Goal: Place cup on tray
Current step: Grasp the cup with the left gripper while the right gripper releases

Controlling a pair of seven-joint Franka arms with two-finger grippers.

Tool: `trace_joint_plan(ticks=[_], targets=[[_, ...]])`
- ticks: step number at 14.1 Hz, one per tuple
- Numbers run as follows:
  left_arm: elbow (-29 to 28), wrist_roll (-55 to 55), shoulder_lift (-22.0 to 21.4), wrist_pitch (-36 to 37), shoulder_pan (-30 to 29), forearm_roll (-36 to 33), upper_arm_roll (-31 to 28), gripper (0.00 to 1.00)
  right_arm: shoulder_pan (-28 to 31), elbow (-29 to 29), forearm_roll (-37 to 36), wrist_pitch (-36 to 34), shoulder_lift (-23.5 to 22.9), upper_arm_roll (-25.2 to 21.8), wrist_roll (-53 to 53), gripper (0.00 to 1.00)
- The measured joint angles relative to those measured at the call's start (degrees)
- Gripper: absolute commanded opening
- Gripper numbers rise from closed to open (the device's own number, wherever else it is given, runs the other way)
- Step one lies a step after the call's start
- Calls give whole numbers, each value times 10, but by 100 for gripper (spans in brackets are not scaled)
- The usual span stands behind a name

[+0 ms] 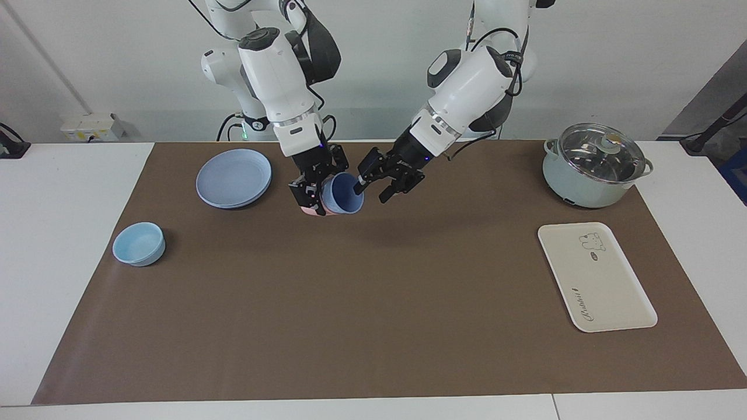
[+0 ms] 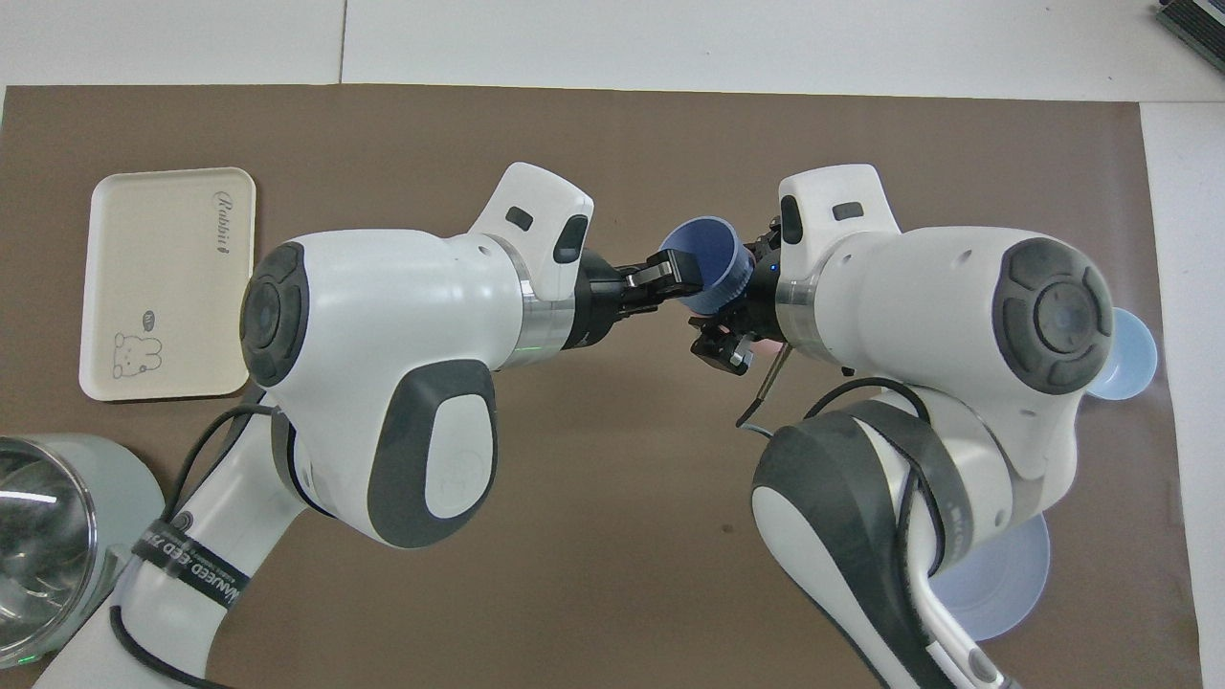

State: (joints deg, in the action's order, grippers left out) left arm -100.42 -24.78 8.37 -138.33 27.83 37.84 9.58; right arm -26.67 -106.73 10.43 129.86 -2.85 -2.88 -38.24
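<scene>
Now both end effectors [image 1: 318, 188] [image 1: 373, 185] on cup [image 1: 345, 195].

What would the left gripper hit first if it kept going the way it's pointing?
The blue cup that the right gripper holds: the left gripper points at its rim, one finger seemingly already inside.

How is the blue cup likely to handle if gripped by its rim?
Probably light: the cup looks like thin plastic. Its tapered wall may slip where the left gripper straddles the rim. Nested in the pink cup the right gripper holds, it may stick.
</scene>
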Motion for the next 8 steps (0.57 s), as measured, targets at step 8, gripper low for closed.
trace_joint_plan(ticks=[8], targets=[[4, -6, 1, -1, 0, 0, -8, 0, 0, 1, -3, 0, -1, 0, 0, 0]])
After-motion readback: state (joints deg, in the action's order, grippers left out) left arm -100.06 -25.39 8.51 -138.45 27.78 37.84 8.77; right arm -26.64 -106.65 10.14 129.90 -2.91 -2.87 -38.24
